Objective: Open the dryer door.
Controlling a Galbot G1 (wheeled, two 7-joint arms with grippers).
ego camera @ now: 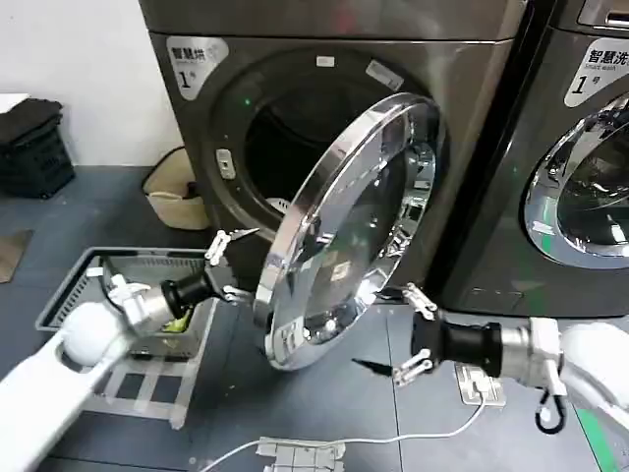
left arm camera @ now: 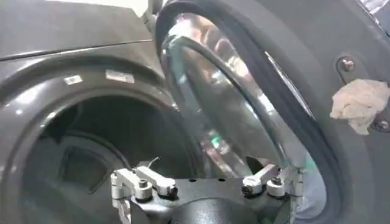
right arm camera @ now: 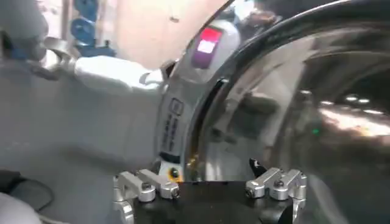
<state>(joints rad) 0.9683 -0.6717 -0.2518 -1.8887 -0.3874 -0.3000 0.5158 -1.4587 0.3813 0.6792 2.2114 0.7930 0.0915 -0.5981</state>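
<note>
We see the big grey dryer [ego camera: 324, 98] with its round hole showing. The dryer door [ego camera: 344, 236] has swung partway out from that hole, hinged on the dryer's right side. We think the opening step is nearly done; next the door needs a push wider. Our left gripper [ego camera: 224, 265] sits spread open, holding nothing, by the door's free edge. Our right gripper [ego camera: 418, 329] is open too, just under the door. The left wrist view shows the door's inner side, and the head view shows a basket [ego camera: 59, 305] left of the door.
</note>
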